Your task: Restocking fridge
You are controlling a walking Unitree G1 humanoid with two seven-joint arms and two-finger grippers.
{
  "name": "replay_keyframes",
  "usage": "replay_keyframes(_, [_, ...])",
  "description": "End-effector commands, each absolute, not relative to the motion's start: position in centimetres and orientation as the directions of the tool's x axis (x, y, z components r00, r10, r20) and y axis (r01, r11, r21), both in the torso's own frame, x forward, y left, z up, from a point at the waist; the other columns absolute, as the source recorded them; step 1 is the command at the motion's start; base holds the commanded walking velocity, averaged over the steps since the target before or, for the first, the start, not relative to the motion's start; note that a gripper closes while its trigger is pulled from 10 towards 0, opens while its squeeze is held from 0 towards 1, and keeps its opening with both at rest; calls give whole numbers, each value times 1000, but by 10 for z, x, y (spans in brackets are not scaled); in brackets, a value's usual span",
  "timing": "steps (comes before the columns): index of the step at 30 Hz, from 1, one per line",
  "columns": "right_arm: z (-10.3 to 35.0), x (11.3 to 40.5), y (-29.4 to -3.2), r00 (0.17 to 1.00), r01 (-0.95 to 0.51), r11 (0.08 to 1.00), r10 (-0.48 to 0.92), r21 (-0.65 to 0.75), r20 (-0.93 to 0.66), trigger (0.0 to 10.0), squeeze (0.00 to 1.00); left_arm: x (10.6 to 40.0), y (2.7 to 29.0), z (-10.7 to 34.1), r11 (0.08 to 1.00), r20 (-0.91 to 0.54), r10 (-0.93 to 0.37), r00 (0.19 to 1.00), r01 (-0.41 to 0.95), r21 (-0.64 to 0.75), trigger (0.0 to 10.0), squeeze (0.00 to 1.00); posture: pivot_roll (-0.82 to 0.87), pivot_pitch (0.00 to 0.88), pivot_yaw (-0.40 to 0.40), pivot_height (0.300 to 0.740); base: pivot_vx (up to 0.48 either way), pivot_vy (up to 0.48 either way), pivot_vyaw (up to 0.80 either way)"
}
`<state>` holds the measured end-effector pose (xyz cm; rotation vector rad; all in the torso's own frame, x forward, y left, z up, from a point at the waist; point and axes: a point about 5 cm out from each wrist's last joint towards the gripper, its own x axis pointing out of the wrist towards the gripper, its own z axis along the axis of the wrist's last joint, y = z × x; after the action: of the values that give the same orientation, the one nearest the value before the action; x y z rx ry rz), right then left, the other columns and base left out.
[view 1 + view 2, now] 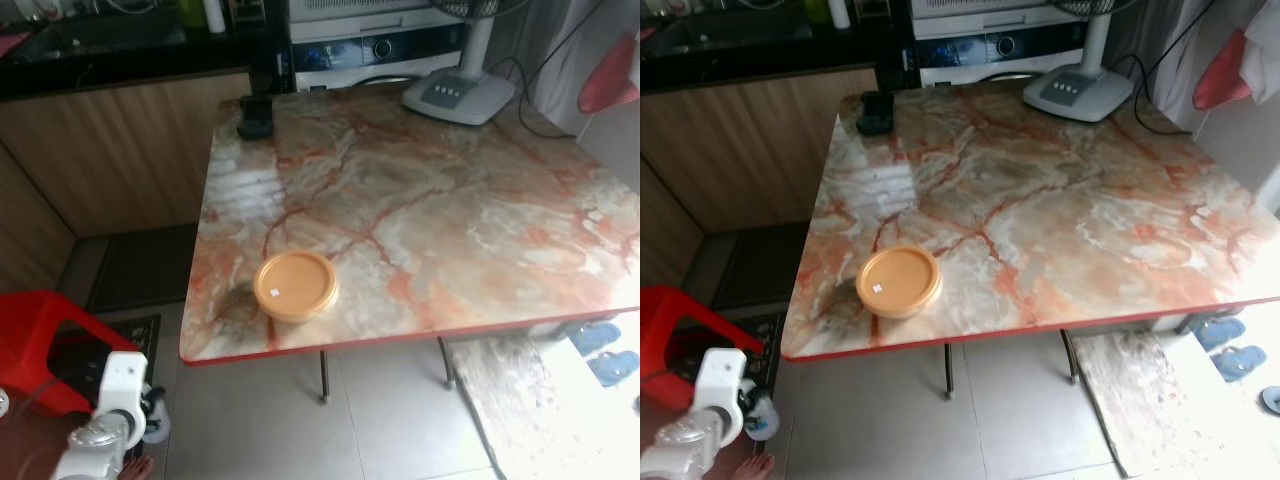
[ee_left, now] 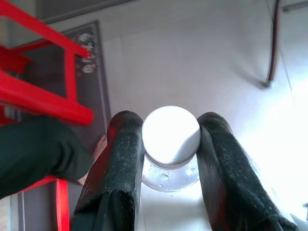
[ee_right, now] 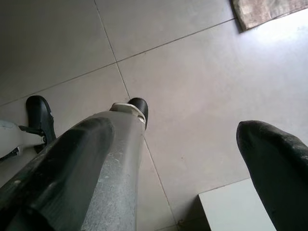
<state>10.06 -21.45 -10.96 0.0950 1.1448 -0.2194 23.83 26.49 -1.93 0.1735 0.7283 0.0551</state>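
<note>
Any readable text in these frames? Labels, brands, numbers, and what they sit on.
None can be read.
Small white sticker on the orange lid: too small to read.
Control panel on the white appliance behind the table: blurred, no legible marks.
Buttons on the fan base: no readable labels.
White bottle cap between the left gripper's fingers: plain, no print shows.
</note>
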Motion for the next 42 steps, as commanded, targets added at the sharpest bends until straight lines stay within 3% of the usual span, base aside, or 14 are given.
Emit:
replay_keyframes(1, [-112, 94, -210, 383, 285, 958, -134, -21, -914, 10000, 0, 234, 265, -27, 978, -687, 100, 720, 55, 200, 10000, 0, 124, 1, 47, 740, 0, 0, 0])
replay_keyframes(5, [-112, 94, -209, 390, 304, 953, -131, -7, -912, 10000, 0, 224, 258, -39, 959, -729, 71, 680, 155, 238, 10000, 0, 80, 0, 66, 740, 0, 0, 0])
replay_keyframes(9, [-111, 96, -209, 398, 245, 968, -144, -46, -906, 10000, 0, 215, 257, -48, 978, -737, 154, 659, 6, 210, 10000, 0, 76, 0, 47, 740, 0, 0, 0])
replay_keyframes(24, [-108, 103, -213, 440, 288, 956, -191, -64, -877, 10000, 0, 215, 230, -59, 983, -756, 122, 643, 28, 182, 10000, 0, 11, 3, 39, 740, 0, 0, 0])
replay_keyframes(28, [-108, 102, -216, 436, 382, 923, -226, -48, -871, 10000, 0, 211, 233, -60, 983, -757, 150, 637, -10, 186, 10000, 0, 14, 9, 28, 740, 0, 0, 0])
replay_keyframes(30, [-107, 101, -220, 436, 500, 866, -261, -9, -861, 10000, 0, 208, 235, -61, 982, -751, 171, 637, -52, 180, 10000, 0, 32, 22, 12, 740, 0, 0, 0])
replay_keyframes(42, [-100, 113, -222, 561, 476, 876, -232, 81, -795, 10000, 0, 193, 243, -67, 979, -763, 197, 616, -80, 187, 10000, 0, 24, 41, 4, 740, 0, 0, 0])
